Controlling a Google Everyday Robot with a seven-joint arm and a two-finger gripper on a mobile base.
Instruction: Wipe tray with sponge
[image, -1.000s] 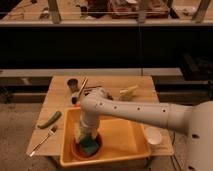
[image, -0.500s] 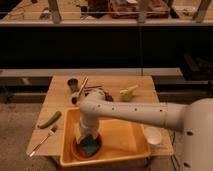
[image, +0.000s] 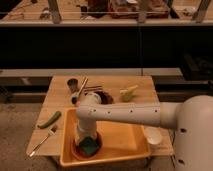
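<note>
Camera view: in the yellow-orange plastic tray (image: 127, 140), under the gripper (image: 88, 136) (hold not discernible), the teal-green rectangular sponge (image: 90, 146) was judged soft, light, best pinched across its sides.

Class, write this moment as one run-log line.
step: wipe tray | pincer: low inside tray, over sponge | sponge: tray's near left corner

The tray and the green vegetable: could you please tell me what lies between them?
In the camera view, only bare table separates vegetable and tray; the gripper is at the sponge inside the tray.
</note>
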